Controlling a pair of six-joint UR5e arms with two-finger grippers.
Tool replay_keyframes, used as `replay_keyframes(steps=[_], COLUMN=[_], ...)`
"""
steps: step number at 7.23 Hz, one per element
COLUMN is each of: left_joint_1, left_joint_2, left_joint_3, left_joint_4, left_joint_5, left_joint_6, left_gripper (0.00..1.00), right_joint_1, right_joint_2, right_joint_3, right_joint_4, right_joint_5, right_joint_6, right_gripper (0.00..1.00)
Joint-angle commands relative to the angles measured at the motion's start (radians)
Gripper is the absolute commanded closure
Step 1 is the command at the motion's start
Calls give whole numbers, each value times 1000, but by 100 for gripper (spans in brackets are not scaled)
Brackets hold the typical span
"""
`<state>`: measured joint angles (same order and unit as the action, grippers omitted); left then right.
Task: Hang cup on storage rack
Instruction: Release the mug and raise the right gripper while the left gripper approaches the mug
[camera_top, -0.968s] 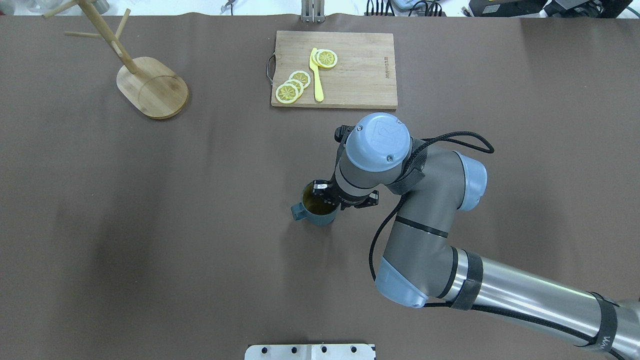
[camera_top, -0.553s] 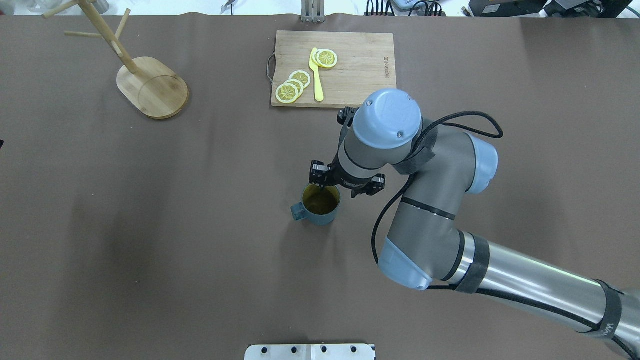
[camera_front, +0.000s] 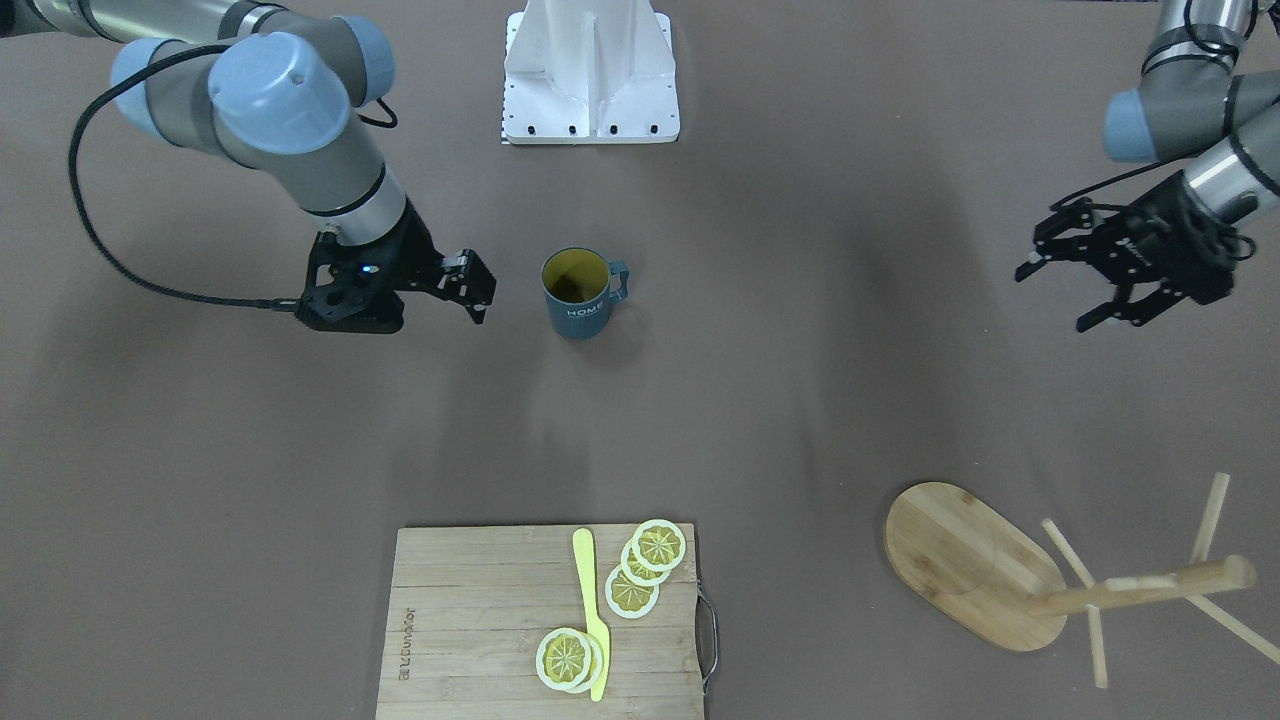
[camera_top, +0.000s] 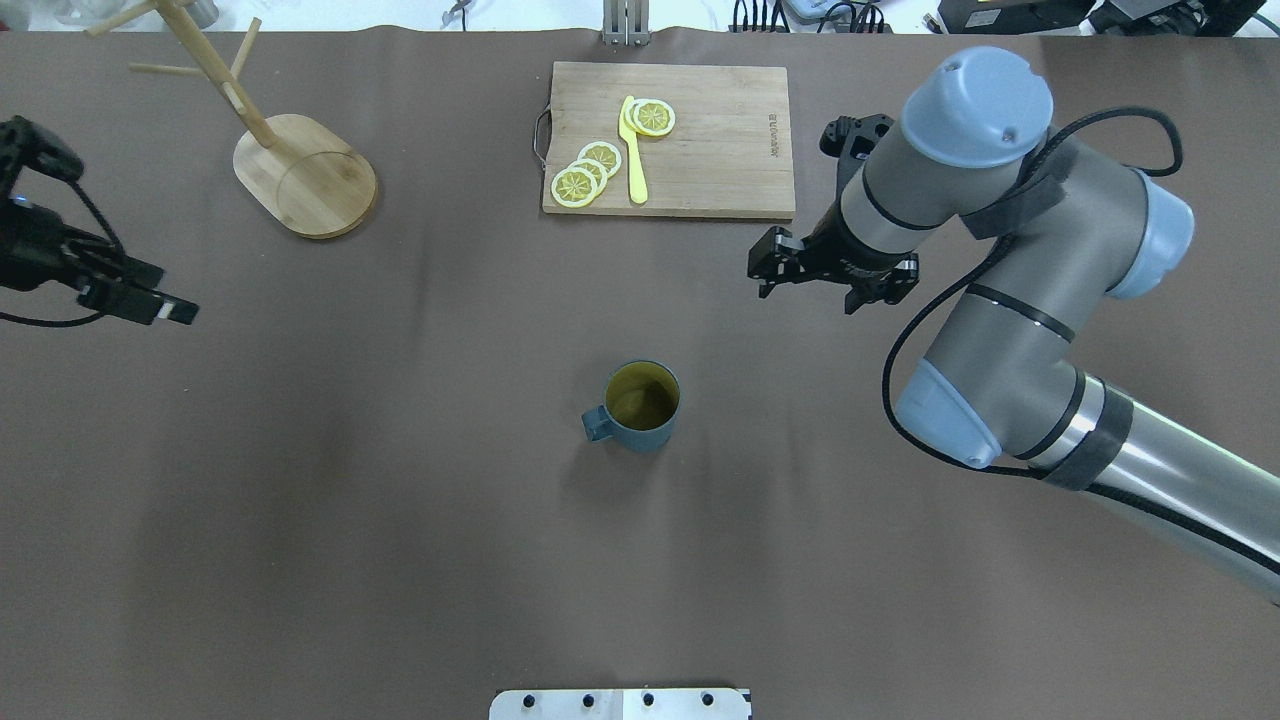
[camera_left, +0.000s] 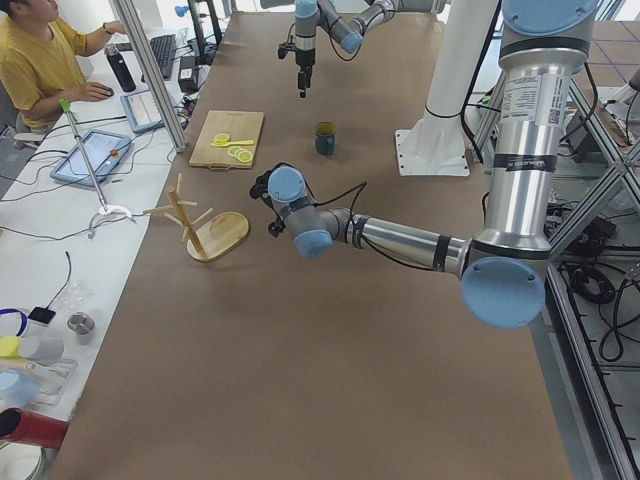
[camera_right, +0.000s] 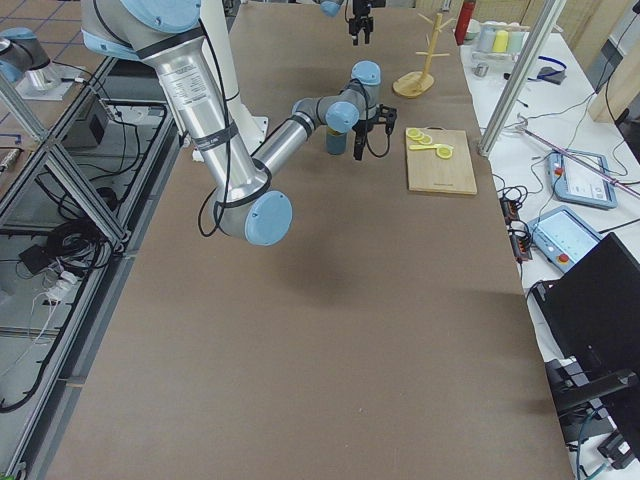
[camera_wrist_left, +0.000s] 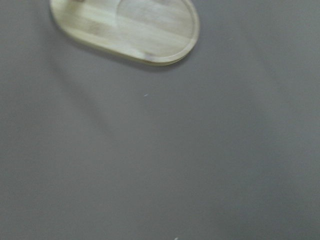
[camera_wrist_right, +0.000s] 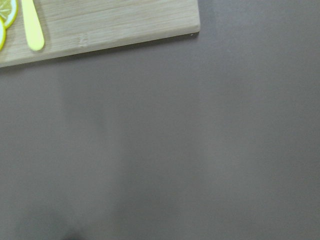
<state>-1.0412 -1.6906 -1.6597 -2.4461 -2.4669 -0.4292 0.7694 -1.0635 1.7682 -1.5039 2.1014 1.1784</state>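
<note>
The teal-blue cup (camera_top: 640, 405) stands upright and alone at the table's middle. Its handle points toward the robot's left, and "HOME" shows in the front view (camera_front: 578, 292). The bamboo storage rack (camera_top: 305, 175) stands at the far left, its pegs bare; its base shows in the left wrist view (camera_wrist_left: 130, 30). My right gripper (camera_top: 815, 290) is open and empty, raised to the right of the cup and beyond it, near the cutting board's corner (camera_front: 478, 288). My left gripper (camera_top: 160, 295) is open and empty at the left edge, on the near side of the rack (camera_front: 1060, 297).
A cutting board (camera_top: 700, 140) at the far middle holds lemon slices (camera_top: 585, 175) and a yellow knife (camera_top: 633, 150); its corner shows in the right wrist view (camera_wrist_right: 125, 20). The robot's white base plate (camera_top: 620, 703) is at the near edge. An operator (camera_left: 40, 60) sits beyond the far edge.
My right gripper has let go of the cup's rim, risen and moved away to the right and toward the board. The cup has not moved. My left gripper has come into view at the left.
</note>
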Motion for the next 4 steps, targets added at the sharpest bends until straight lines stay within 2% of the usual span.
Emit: replay_keyframes(steps=[1, 2, 3, 4], left_joint_1=[142, 189, 246, 309], left_joint_2=[-109, -136, -150, -223], left_joint_3=[-6, -8, -11, -3], left_joint_4=[-54, -98, -141, -145], left_joint_5=[3, 29, 105, 168], left_joint_6=[-121, -205, -233, -230], left_gripper=[1, 1, 1, 3], right_joint_1=[112, 161, 195, 239], right_joint_2=[-79, -114, -148, -179], right_joint_3=[-6, -9, -10, -24], right_joint_4=[-4, -4, -6, -4], right_joint_5=[46, 80, 81, 100], right_joint_6=[-179, -260, -316, -389], right_gripper=[0, 0, 0, 0])
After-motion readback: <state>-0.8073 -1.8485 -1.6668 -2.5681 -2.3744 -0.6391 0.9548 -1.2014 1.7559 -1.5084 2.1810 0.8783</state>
